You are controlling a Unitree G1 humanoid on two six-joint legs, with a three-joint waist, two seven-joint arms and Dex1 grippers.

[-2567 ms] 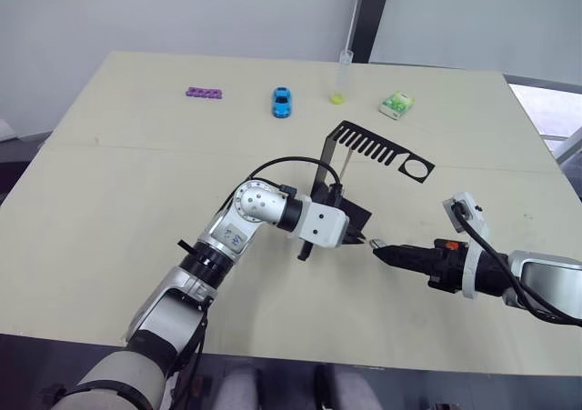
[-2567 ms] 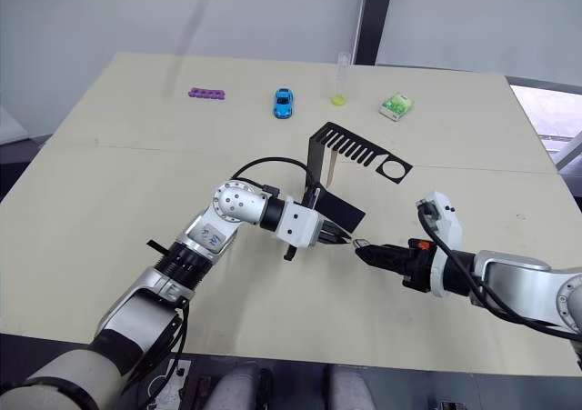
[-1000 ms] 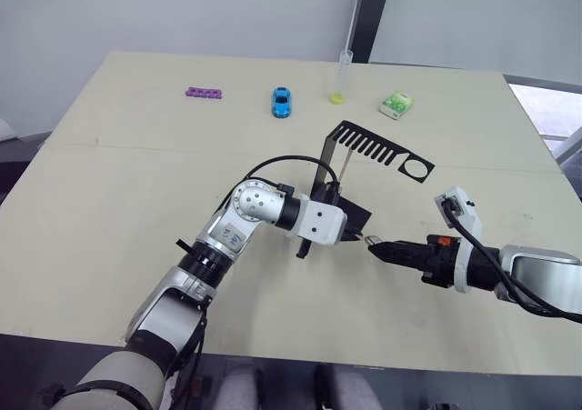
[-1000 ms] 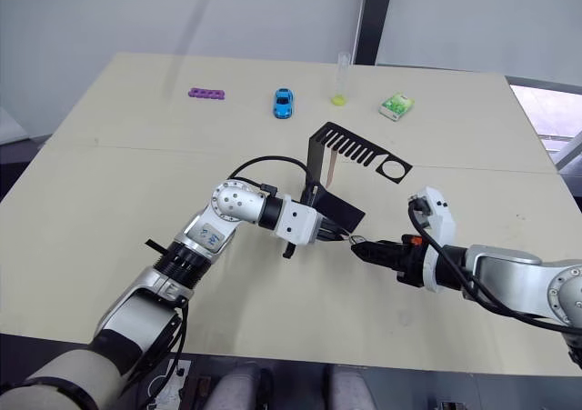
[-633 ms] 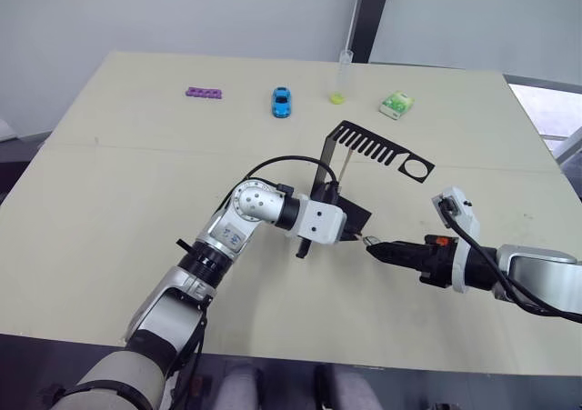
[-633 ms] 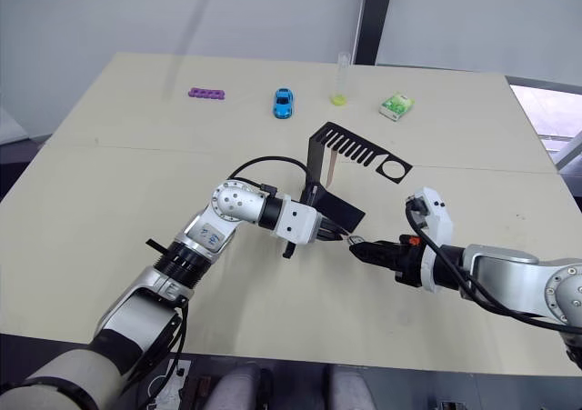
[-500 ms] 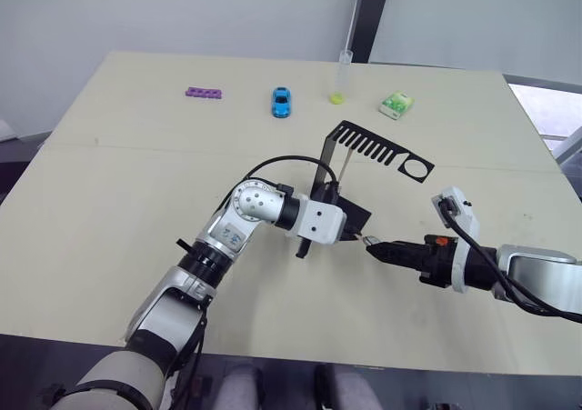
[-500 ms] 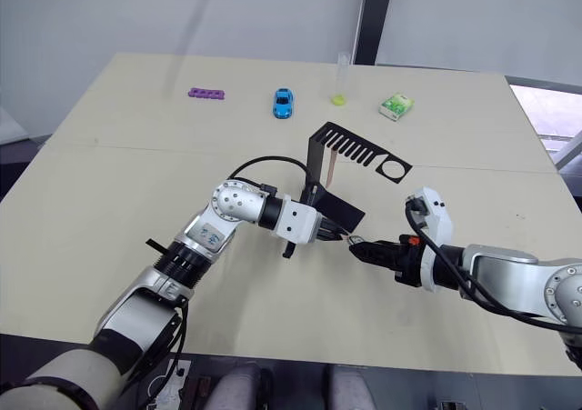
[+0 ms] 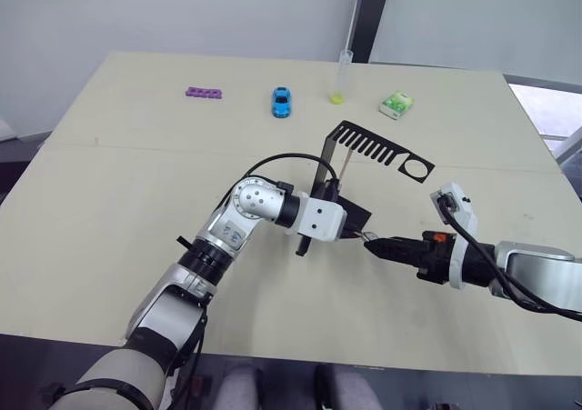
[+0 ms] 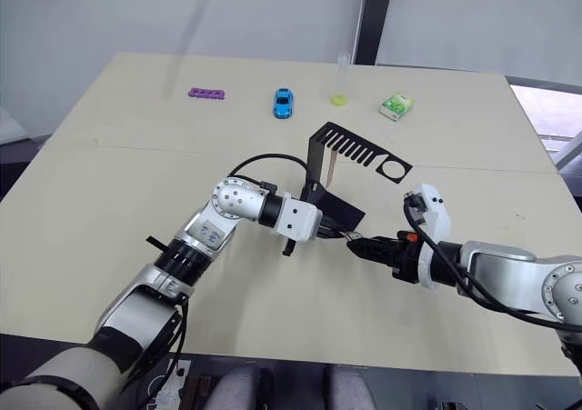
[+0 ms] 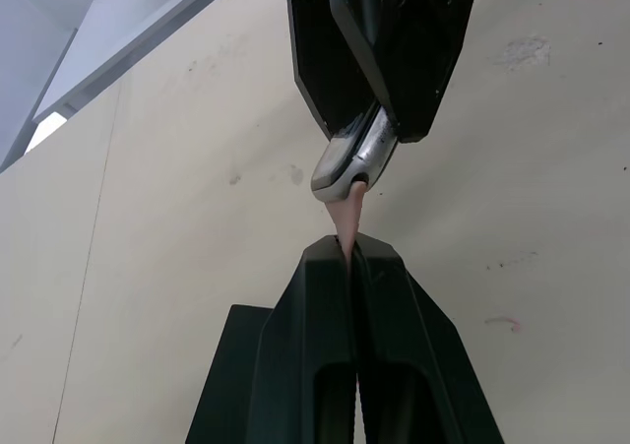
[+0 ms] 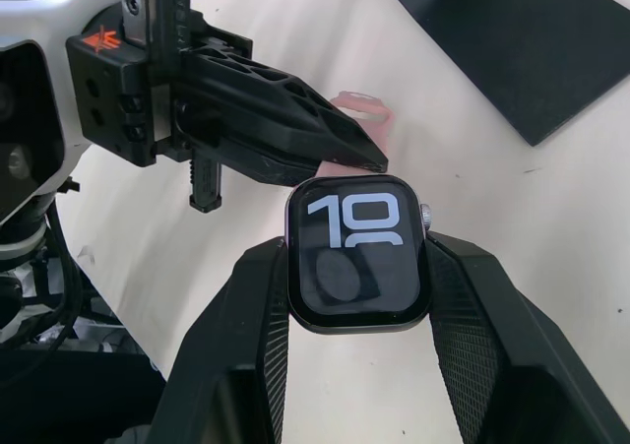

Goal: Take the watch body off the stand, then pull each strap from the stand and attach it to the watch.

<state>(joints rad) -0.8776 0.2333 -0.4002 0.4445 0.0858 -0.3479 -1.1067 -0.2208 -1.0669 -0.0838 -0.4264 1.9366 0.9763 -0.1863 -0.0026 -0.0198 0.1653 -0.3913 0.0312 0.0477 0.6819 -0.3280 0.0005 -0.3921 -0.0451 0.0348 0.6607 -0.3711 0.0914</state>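
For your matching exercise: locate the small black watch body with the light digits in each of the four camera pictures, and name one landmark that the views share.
Left eye view: small black watch body, between the two gripper tips, just in front of the black stand's base.
Right eye view: same place.
Left wrist view: edge-on, silvery.
Right wrist view: screen up.
Shared landmark: pink strap, pinched by the left gripper.

left claw (image 9: 356,236) left of right claw (image 9: 371,242) | stand (image 9: 377,151) behind both, on table (image 9: 118,183)
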